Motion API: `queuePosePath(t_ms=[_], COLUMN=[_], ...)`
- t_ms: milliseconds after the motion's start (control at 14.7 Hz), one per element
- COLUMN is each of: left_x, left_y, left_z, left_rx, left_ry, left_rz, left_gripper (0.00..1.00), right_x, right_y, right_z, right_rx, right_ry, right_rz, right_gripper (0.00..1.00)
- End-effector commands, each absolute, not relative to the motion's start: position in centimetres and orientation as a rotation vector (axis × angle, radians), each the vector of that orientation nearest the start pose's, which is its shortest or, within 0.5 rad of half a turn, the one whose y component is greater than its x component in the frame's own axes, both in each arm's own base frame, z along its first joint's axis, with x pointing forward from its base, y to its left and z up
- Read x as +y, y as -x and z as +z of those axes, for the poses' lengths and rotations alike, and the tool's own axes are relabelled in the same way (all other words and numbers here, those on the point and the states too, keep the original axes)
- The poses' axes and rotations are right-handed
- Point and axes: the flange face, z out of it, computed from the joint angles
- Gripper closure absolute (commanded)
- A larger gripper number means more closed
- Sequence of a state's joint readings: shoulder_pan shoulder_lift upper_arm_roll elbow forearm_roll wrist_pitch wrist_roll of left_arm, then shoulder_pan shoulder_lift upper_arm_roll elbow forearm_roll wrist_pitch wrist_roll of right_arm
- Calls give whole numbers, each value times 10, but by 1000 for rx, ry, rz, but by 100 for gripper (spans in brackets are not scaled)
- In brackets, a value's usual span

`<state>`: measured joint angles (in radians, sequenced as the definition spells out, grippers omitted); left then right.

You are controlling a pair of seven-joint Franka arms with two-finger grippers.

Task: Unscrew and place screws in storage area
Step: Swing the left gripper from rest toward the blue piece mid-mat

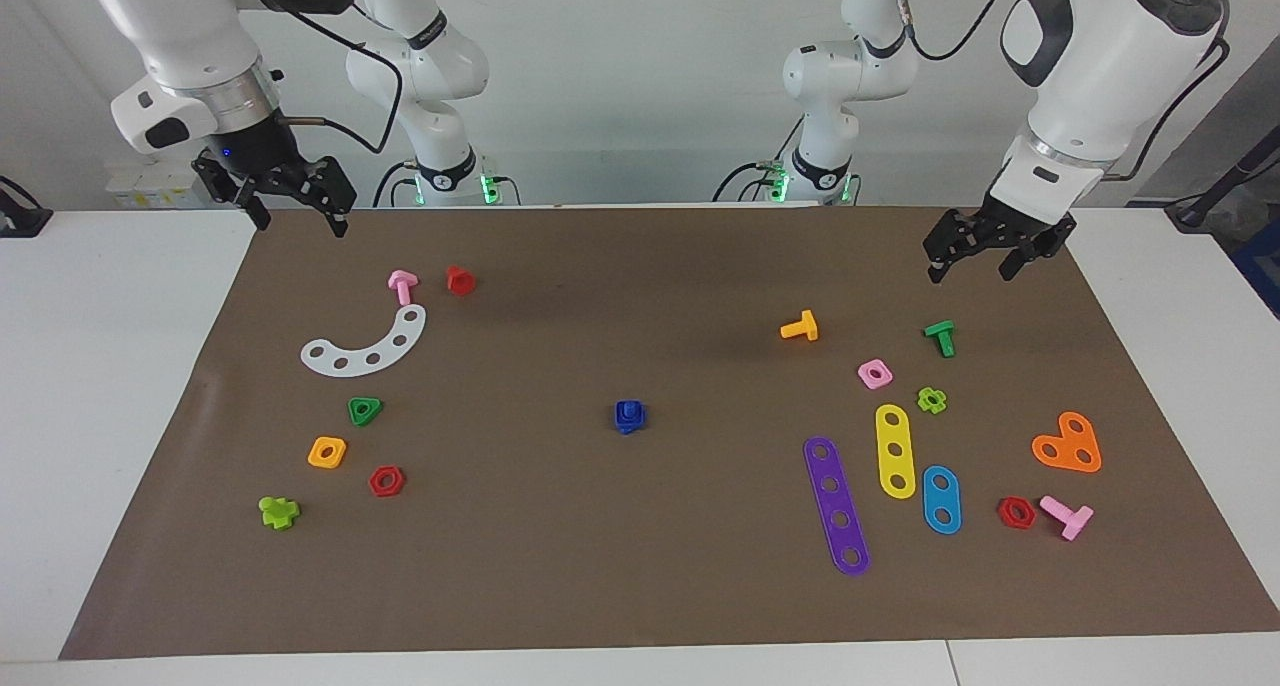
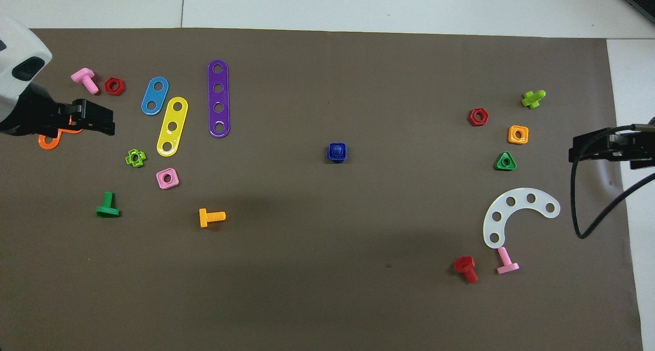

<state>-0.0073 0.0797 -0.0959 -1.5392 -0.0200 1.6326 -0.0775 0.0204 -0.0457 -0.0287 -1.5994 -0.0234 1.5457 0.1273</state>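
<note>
The white tabletop edge lies closest, carrying the brown paper mat, the storage area. Both arms hang raised: the left claw over the mat at the left arm's end, fingers apart; the right claw over the mat at the right arm's end, fingers apart too. A purple four-hole strip lies toward the left arm's end. The dark-blue screw sits mid-mat, seated in a blue square nut.

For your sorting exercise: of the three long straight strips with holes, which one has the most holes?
The purple strip: it has four holes and is the longest. The yellow strip beside it has three, and the blue strip only two.
</note>
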Motion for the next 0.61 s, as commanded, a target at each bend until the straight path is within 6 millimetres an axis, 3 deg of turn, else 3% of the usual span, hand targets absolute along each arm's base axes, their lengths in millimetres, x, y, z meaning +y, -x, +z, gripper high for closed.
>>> queuePosePath(t_ms=[0, 545], left_x=[-56, -75], left_y=[-575, -567], left_z=[604, 591], left_rx=[57, 105], left_ry=[3153, 3154], left_rz=[-40, 11], left_gripper=[0, 0], right_x=[-13, -12], right_y=[-535, -536], right_z=[634, 635], right_rx=[189, 189], right_ry=[3156, 3156], right_rz=[-4, -11], right_gripper=[0, 0])
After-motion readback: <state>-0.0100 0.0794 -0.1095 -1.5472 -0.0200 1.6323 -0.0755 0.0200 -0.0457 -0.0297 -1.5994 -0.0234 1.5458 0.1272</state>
